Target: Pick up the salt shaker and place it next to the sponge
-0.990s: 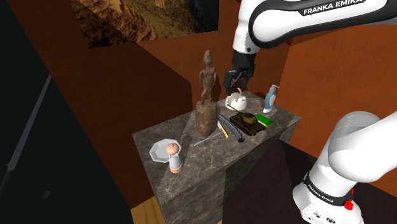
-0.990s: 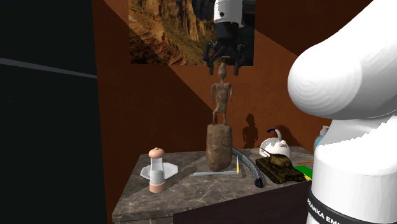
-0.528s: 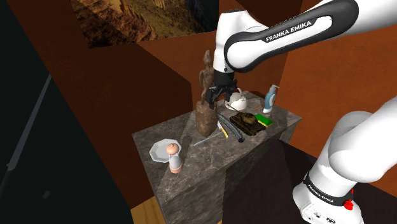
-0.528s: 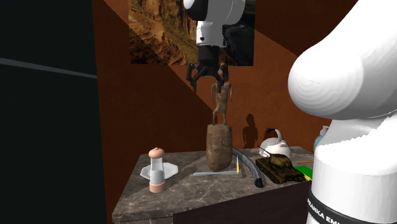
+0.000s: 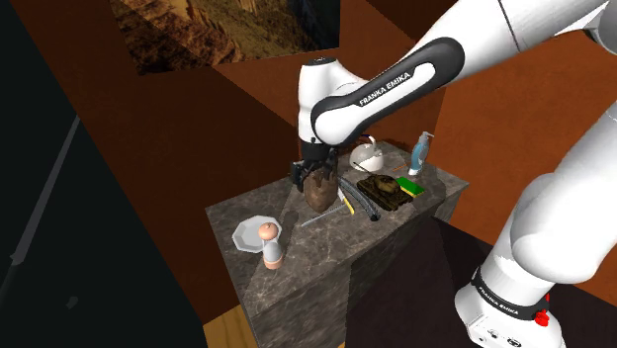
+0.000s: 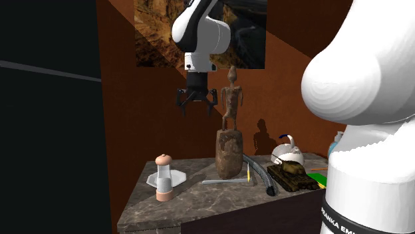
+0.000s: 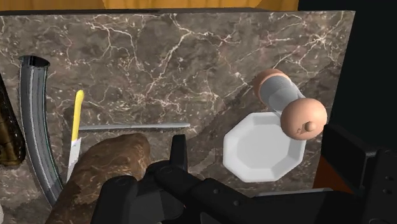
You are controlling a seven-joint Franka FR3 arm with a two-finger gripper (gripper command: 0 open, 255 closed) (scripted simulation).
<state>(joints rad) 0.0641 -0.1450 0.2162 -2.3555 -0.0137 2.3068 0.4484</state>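
The salt shaker (image 5: 270, 244) (image 6: 163, 177) (image 7: 289, 102) has a peach cap and base and a clear grey body. It stands upright near the marble counter's (image 5: 326, 252) end at the shoulder view's left, beside a white plate. The green and yellow sponge (image 5: 410, 187) lies at the opposite end. My black gripper (image 5: 311, 176) (image 6: 196, 106) (image 7: 254, 133) hangs open and empty, well above the counter. In the second exterior view it is just left of the statue and up and to the right of the shaker. In the wrist view the shaker lies close to one finger (image 7: 347, 153).
A tall brown statue (image 6: 229, 133) (image 7: 105, 168) stands mid-counter right beside the gripper. A white octagonal plate (image 5: 249, 235) (image 7: 264, 149) touches the shaker. A toy tank (image 5: 384, 188), white kettle (image 5: 369, 156), spray bottle (image 5: 421, 153), yellow-handled knife (image 7: 76, 121) and dark curved strip (image 7: 35, 127) crowd the sponge's end.
The arm has swung from above the kettle, past the statue's head, to the statue's shaker side and dropped lower. The fingers stayed open. Nothing on the counter moved.
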